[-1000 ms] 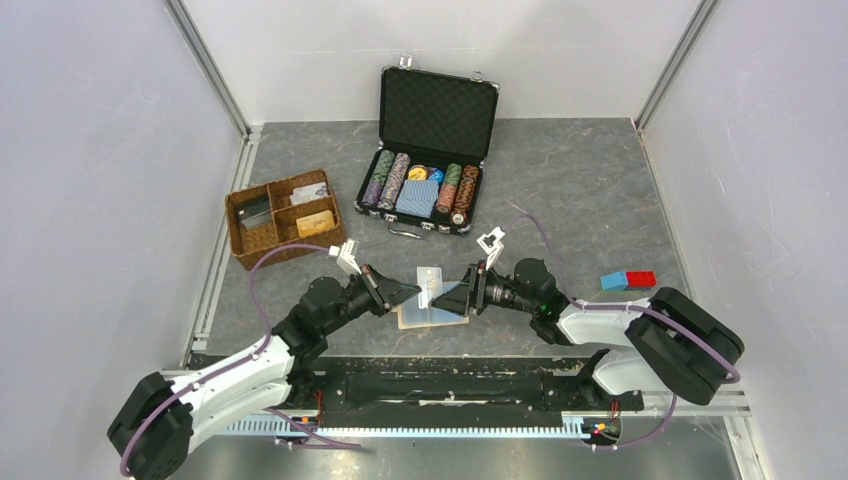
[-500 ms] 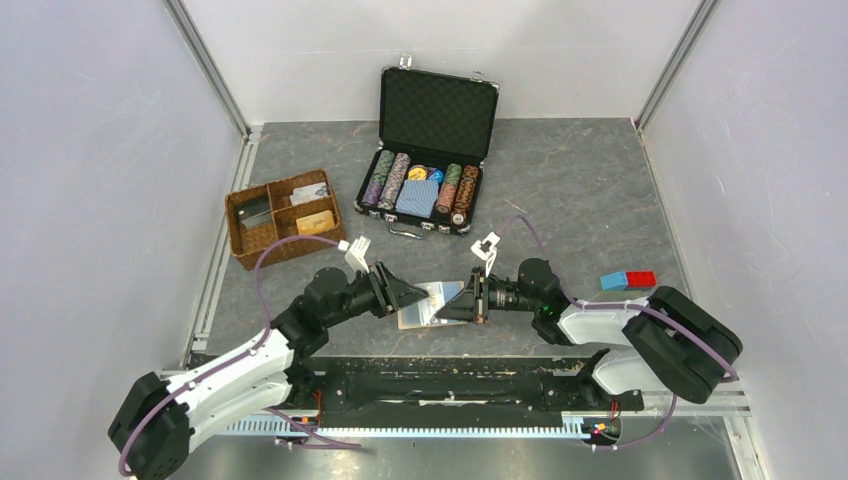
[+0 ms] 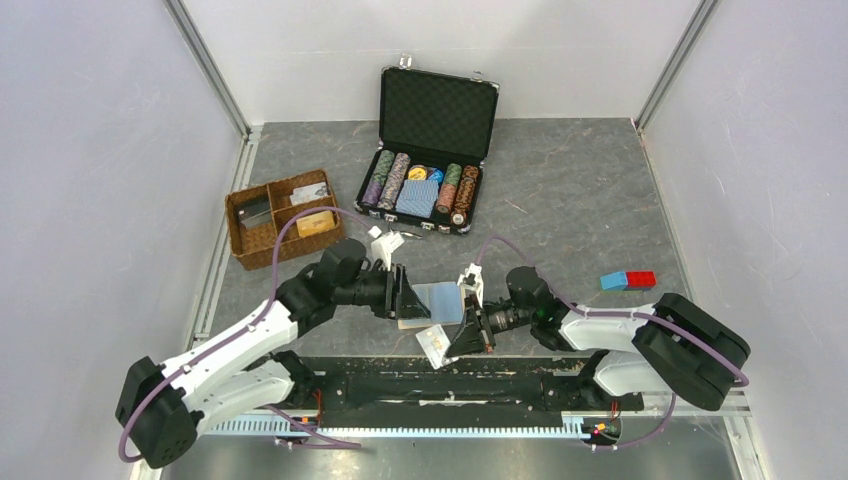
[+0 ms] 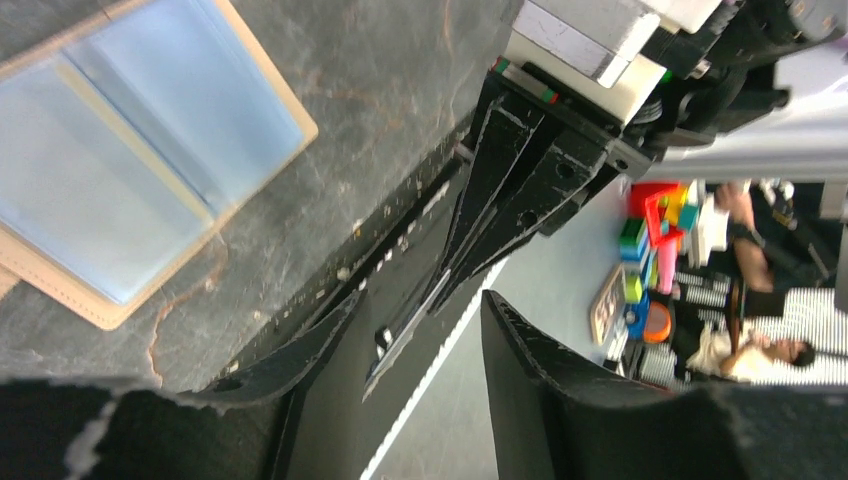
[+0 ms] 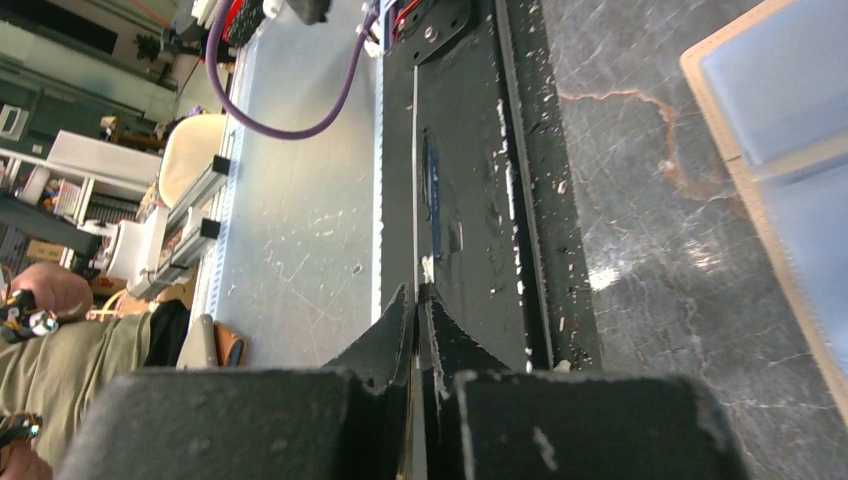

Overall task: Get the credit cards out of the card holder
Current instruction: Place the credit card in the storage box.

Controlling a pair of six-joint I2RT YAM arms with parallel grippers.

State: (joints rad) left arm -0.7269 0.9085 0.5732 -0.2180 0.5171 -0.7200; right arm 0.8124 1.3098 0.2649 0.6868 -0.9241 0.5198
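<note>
One credit card (image 3: 433, 347) clear of the card holder (image 3: 432, 300), seen from above: thin, pale-faced, rectangular. Pinched at one end by the right gripper (image 3: 453, 346), closed tight on it, at the near edge of the worktop (image 3: 580, 180) by the black rail (image 3: 450, 378). Sticks out past the fingertips toward the far left, long axis across the fingers. Card holder just beyond, toward the far edge: flat and open, tan border, pale blue-grey pockets face up, long axis roughly along the near edge. Left gripper (image 3: 404, 297) at its left end; touching or not, cannot tell.

From the left wrist: two blue-grey panels inside a tan stitched rim, upper left. Own fingers about half spread, gripping nothing. Beyond them, the card edge-on as a thin line in the other gripper.

From the right wrist: card a mere hairline running straight out from fingers pressed together on it. Tan-edged corner of the holder at the right, well apart from the card.
</note>
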